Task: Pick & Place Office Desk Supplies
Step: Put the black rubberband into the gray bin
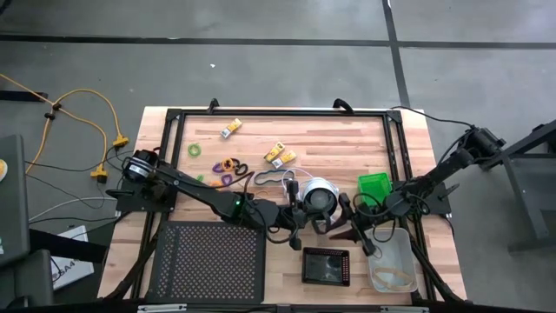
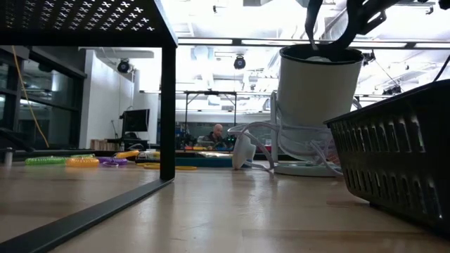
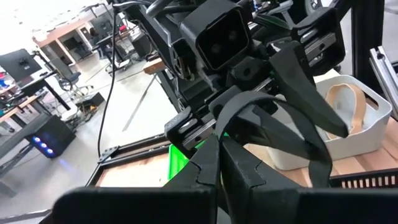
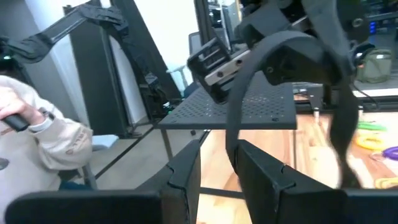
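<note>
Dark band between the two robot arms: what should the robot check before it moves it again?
1. Left tool shut on the dark band: ok.
2. Right tool gripping the band: cannot tell; the band runs through the gap between its open fingers.
3. Clear tray near the right tool: ok; a tan loop lies in it.
4. Band free of the round white-and-black object beside the tools: cannot tell.
5. All supplies put away: not ok; coloured loops lie loose on the table.
</note>
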`<state>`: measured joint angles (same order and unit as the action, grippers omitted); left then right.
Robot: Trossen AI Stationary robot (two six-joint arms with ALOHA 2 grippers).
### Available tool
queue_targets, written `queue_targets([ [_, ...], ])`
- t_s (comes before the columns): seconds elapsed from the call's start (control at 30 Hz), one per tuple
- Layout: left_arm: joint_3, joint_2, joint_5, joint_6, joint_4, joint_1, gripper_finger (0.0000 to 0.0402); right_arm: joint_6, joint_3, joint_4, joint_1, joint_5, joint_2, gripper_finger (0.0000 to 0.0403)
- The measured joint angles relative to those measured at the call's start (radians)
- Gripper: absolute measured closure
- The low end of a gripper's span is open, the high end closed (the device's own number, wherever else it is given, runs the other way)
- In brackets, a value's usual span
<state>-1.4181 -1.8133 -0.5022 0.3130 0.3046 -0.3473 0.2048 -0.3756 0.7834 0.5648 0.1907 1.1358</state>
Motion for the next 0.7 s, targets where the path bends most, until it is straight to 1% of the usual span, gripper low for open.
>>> queue_targets([
  [0.1,0.0,0.0,0.0,0.0,0.0,0.0,0.0401,0.0,0.0,0.0,0.0,0.021,0.0,0.0311],
  [0.7,0.0,0.0,0.0,-0.015,0.008,0.022,0.0401,-0.001,0.0,0.011,-0.011,0.016,0.0,0.0311],
])
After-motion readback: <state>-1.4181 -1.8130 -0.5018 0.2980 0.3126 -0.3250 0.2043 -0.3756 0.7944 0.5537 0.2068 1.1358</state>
